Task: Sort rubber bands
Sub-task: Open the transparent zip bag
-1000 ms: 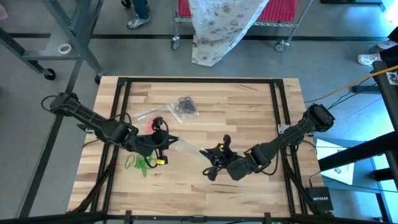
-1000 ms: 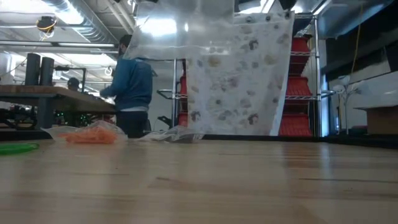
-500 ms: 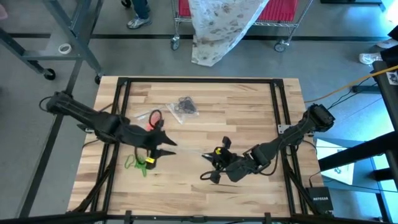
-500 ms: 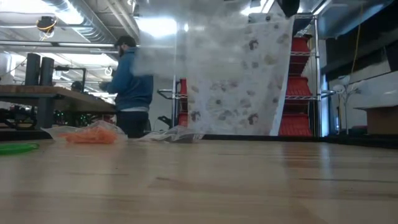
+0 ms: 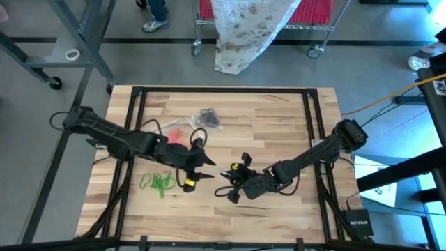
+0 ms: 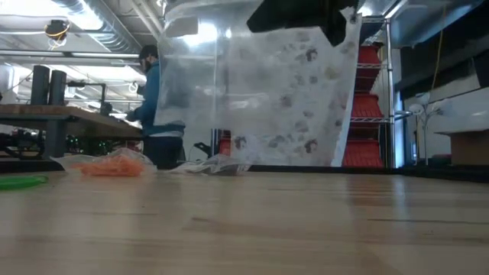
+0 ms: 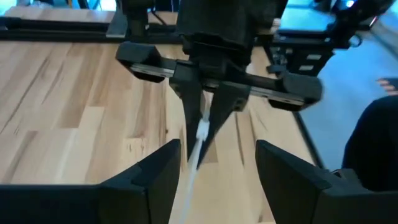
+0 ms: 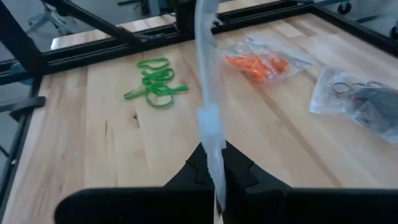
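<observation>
Loose green rubber bands (image 5: 157, 183) (image 8: 155, 84) lie on the table near its left side. Orange-red bands (image 5: 175, 134) (image 8: 258, 62) and black bands (image 5: 208, 117) (image 8: 364, 93) each lie inside a clear bag farther back. My right gripper (image 5: 224, 174) (image 8: 216, 180) is shut on another clear plastic bag (image 8: 208, 74) (image 6: 229, 84) at mid-table. My left gripper (image 5: 209, 169) (image 7: 217, 168) faces it from the left, open. Its fingers stand on either side of that bag's edge (image 7: 200, 134); I cannot tell whether they touch it. My right gripper pinches the clear bag's thin edge (image 8: 214, 158) between its two fingers. The fingers come roughly level from the table's right side. The bag is held up off the table and reaches from the fingers toward my left gripper.
A black frame (image 5: 310, 125) runs round the tabletop. Bare wood lies at the table's near and right parts. Beyond the far edge stand a wire cart with a patterned cloth (image 5: 244, 28) and a person in blue (image 6: 157, 107).
My left gripper has moved toward the table's right, toward my right gripper, and has opened, letting go of the clear bag. My right gripper has stayed shut on the bag and has shifted slightly left.
</observation>
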You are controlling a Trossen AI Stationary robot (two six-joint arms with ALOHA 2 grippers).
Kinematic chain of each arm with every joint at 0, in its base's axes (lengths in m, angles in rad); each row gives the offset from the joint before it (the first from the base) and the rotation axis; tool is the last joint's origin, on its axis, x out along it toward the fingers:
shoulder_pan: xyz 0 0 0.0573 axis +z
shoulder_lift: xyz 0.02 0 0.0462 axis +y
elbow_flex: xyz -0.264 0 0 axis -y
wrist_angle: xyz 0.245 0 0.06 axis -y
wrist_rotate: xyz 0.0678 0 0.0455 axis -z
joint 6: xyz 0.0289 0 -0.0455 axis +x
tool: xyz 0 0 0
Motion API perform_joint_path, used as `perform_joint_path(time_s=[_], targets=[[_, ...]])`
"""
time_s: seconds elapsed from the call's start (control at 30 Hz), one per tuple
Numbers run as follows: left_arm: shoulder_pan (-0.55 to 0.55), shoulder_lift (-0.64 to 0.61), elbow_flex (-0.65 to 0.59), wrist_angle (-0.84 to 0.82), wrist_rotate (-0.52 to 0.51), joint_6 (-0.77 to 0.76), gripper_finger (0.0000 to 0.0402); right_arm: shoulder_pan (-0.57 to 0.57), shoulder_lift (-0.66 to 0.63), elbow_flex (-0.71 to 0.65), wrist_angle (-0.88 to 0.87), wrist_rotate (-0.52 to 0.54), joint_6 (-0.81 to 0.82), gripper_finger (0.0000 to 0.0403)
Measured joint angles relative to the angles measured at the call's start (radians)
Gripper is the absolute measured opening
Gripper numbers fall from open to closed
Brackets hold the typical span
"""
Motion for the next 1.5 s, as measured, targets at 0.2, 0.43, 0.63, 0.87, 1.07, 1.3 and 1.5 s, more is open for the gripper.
perform_joint_path(time_s=[0.2, 0.43, 0.63, 0.87, 1.07, 1.3, 1.5], targets=[[0.017, 0.076, 0.022, 0.013, 0.010, 0.044, 0.0198, -0.007, 0.009, 0.000, 0.017, -0.027, -0.004, 0.0000], [0.034, 0.149, 0.022, 0.082, 0.059, 0.035, 0.0198, -0.005, 0.019, 0.000, 0.049, -0.017, -0.026, 0.0000], [0.036, 0.178, 0.022, 0.112, 0.070, 0.063, 0.0198, -0.005, 0.026, -0.001, 0.062, -0.016, -0.025, 0.0000], [0.039, 0.178, 0.022, 0.120, 0.067, 0.071, 0.0193, -0.005, 0.027, -0.001, 0.062, -0.016, -0.024, 0.0000], [0.038, 0.178, 0.022, 0.114, 0.067, 0.081, 0.0142, -0.005, 0.027, -0.001, 0.062, -0.016, -0.024, 0.0000], [0.038, 0.178, 0.022, 0.116, 0.067, 0.082, 0.0082, -0.005, 0.027, -0.001, 0.061, -0.016, -0.024, 0.0000], [0.038, 0.178, 0.022, 0.107, 0.067, 0.082, 0.0045, -0.005, 0.027, -0.001, 0.058, -0.008, -0.025, 0.0000]])
